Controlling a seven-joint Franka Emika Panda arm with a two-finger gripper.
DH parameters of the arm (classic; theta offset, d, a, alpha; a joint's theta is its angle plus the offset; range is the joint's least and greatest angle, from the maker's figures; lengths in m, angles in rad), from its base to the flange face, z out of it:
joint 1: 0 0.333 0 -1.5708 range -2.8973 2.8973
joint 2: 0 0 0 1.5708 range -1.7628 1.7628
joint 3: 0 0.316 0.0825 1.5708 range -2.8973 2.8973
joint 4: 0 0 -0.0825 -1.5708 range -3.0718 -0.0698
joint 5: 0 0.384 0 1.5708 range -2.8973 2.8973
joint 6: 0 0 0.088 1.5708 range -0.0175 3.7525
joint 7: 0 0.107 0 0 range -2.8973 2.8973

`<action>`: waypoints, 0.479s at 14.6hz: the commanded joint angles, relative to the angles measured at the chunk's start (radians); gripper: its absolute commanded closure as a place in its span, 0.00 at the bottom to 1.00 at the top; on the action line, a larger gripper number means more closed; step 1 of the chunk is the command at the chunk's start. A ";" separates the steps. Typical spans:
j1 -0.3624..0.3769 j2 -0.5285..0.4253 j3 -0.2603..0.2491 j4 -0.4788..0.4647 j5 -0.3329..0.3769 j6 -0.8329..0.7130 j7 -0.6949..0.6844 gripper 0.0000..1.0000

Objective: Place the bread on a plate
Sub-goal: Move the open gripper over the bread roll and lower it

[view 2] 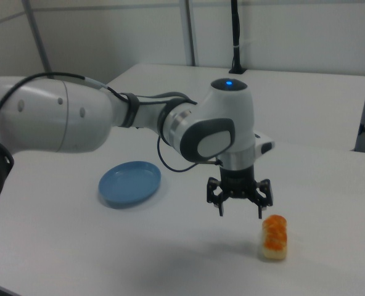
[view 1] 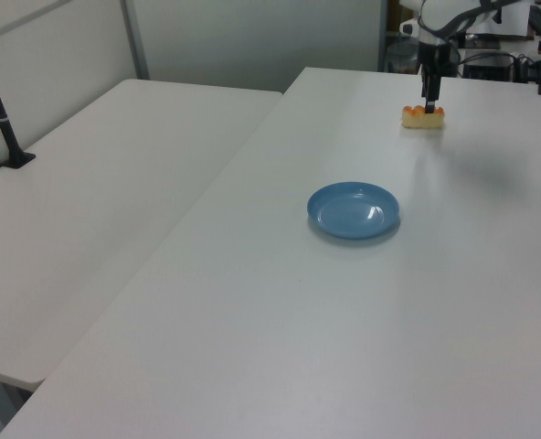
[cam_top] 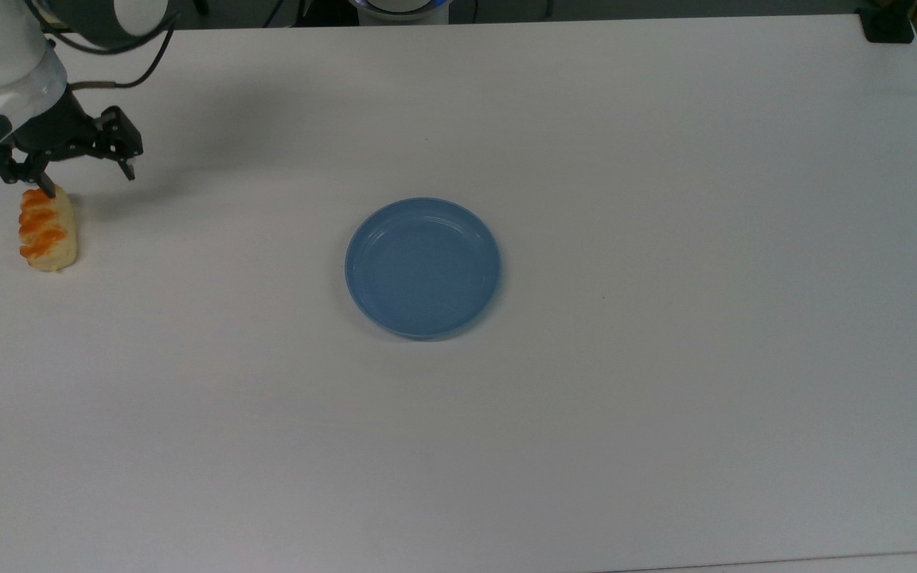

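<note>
At the top view's far left, bread is lying lengthwise top-to-bottom on the counter, gripper hovering pointed down, jaws spread wide, gripping nothing.

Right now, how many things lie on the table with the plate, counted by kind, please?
Bread: 1
Plate: 1
Total: 2
</note>
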 commanded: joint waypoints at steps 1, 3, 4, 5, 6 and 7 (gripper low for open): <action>-0.041 0.034 0.002 0.021 0.047 0.039 0.018 0.00; -0.049 0.043 0.002 0.021 0.044 0.077 0.019 0.00; -0.052 0.048 0.001 0.021 0.044 0.097 0.019 0.00; -0.061 0.051 0.002 0.021 0.044 0.110 0.021 0.00; -0.068 0.060 0.002 0.021 0.044 0.120 0.021 0.00; -0.071 0.069 0.002 0.023 0.044 0.136 0.023 0.00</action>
